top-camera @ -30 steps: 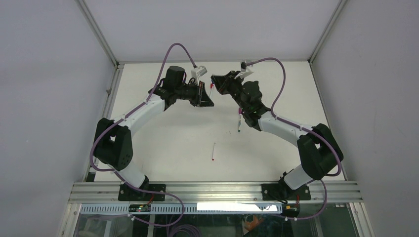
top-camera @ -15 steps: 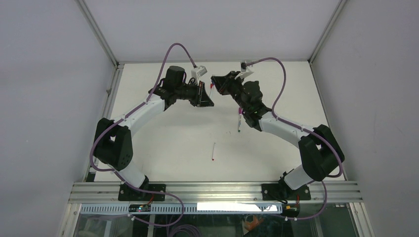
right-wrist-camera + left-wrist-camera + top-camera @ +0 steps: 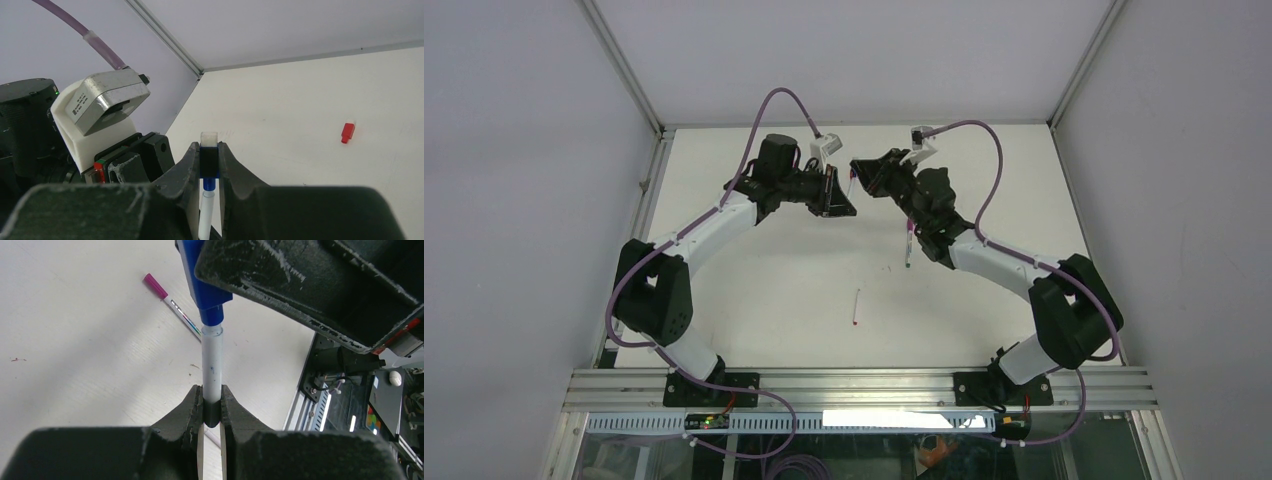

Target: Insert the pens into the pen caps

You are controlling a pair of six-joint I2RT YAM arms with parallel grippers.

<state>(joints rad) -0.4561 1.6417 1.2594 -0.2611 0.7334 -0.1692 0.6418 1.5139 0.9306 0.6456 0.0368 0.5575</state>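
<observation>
The left gripper (image 3: 211, 397) jaws pinch a pen (image 3: 211, 360), its tip entering the blue cap (image 3: 210, 316) pinched by the right gripper (image 3: 208, 150) (seating looks unfinished). On the counter (image 3: 774, 290) near that cap: magenta pen (image 3: 175, 307) capped, red pen (image 3: 855, 308) bare.

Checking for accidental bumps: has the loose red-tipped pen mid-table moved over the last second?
No. The red-tipped pen keeps the same spot and angle relative to the aluminium rail along the near edge.
</observation>
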